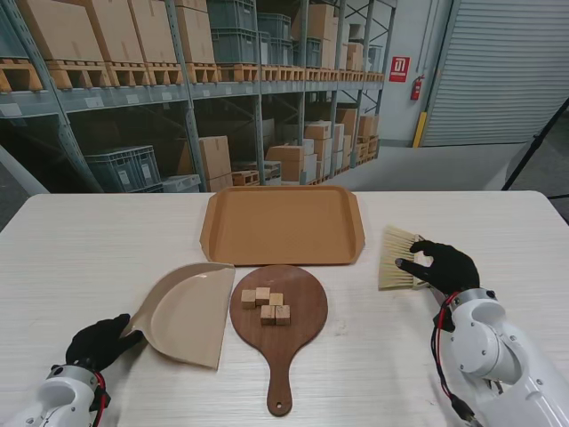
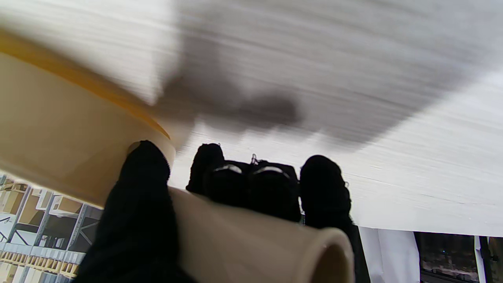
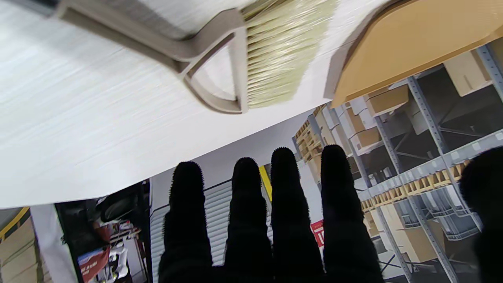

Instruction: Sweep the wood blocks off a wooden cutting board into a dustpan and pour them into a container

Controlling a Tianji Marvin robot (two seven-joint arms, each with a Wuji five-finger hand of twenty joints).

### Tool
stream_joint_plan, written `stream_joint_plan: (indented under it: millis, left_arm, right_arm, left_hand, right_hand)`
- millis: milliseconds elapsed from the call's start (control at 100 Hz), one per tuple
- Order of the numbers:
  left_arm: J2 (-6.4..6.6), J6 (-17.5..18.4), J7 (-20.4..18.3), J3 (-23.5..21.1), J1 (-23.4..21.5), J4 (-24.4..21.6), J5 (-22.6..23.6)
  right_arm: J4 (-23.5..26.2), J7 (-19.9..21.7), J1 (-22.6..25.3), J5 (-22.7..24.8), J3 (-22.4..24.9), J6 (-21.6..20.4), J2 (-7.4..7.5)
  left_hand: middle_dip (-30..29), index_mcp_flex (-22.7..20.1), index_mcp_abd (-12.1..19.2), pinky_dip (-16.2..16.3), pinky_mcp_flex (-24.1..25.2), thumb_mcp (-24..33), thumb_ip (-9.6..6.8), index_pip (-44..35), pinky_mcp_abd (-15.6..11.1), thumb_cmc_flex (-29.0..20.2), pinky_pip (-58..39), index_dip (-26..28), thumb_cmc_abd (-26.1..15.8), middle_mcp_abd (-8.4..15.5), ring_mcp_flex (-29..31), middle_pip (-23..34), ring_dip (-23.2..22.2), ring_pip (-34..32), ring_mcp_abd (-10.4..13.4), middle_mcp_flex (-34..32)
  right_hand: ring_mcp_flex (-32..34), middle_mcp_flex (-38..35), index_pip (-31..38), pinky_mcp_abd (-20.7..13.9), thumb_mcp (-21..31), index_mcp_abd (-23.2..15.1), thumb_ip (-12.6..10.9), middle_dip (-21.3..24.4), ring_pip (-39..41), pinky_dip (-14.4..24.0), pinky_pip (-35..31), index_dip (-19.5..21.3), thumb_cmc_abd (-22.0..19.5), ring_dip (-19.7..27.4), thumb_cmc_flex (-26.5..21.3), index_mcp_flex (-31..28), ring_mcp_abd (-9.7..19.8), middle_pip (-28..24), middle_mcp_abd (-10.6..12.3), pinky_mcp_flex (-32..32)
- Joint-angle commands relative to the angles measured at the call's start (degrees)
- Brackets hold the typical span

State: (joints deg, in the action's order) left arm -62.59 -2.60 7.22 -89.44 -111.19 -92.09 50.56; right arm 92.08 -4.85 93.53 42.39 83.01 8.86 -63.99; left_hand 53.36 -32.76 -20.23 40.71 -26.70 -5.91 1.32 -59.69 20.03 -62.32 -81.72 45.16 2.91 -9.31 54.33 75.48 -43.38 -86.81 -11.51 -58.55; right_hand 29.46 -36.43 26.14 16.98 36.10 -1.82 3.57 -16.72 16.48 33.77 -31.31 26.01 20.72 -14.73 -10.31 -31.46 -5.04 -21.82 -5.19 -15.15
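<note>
Five wood blocks (image 1: 266, 305) clustered – on round cutting board (image 1: 293, 325).

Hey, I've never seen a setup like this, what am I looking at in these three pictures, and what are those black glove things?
The black gloves are a robot's two five-finger hands. The wide picture looks down from a camera on its stand; the other two come from cameras on its wrists and appear upside down.

On the pale table lie a round wooden cutting board with five small wood blocks, a beige dustpan to its left, an orange tray farther from the robot, and a brush on the right.

The left hand is closed around the dustpan's handle, which the left wrist picture shows close up. The right hand is over the brush's handle, but its fingers are stretched out, so nothing is held yet.
</note>
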Motion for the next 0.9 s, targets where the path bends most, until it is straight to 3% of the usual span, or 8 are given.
stream_joint_plan:
  millis: [0,300,890]
  left_arm:
    - [-0.09,-0.15,-0.78,0.19,0.21,-0.33,0.05]
    - [-0.08,-0.64,-1.23,0.53,0.14,-0.68,-0.2]
    - [-0.03,-1.37,-1.93,0.78,0.2,-0.94,-0.39]
  right_arm:
    - [0.14,0.42,1.02,1.16,0.79,0.72,0.5]
    - [-0.58,-0.21,3.72,10.37,4.07,0.81,1.51]
    - [-1.74,2.92,8.94,18.24,7.7,-1.07,2.92]
  left_hand:
    - [1.29,-4.03,-4.68,1.76,-0.34,4.7,-0.79,-3.77,0.81,-10.13,-2.59,0.93,-9.25,6.01,6.68,7.68,0.55,-3.24,11.5,-4.49]
    - [1.13,-4.2,-4.5,1.7,-0.35,4.71,-0.79,-3.84,0.75,-9.96,-2.64,0.88,-9.15,6.2,6.68,7.64,0.75,-3.27,11.53,-4.64]
    - [0.96,-4.87,-4.21,1.63,-0.63,4.78,-0.8,-3.94,0.59,-9.62,-2.93,0.84,-8.84,6.45,6.94,7.68,1.23,-3.02,11.67,-5.26]
  right_hand:
    - [1.91,-0.82,0.1,1.89,-0.02,1.1,-0.92,-0.98,1.54,0.56,-2.0,0.46,2.66,-1.24,-1.2,-1.41,-0.45,-1.61,-0.92,-0.63]
    - [7.05,-3.45,1.29,1.39,3.87,3.43,-0.3,-1.48,3.66,0.39,-6.72,1.7,11.48,-2.14,-2.68,-4.28,-0.27,-3.54,-1.19,-4.17]
    - [12.07,-6.53,3.05,-1.16,6.42,3.45,-0.1,-3.65,8.75,-2.55,-17.42,4.43,17.95,-4.46,-7.31,-7.13,-0.4,-7.54,-0.59,-7.49]
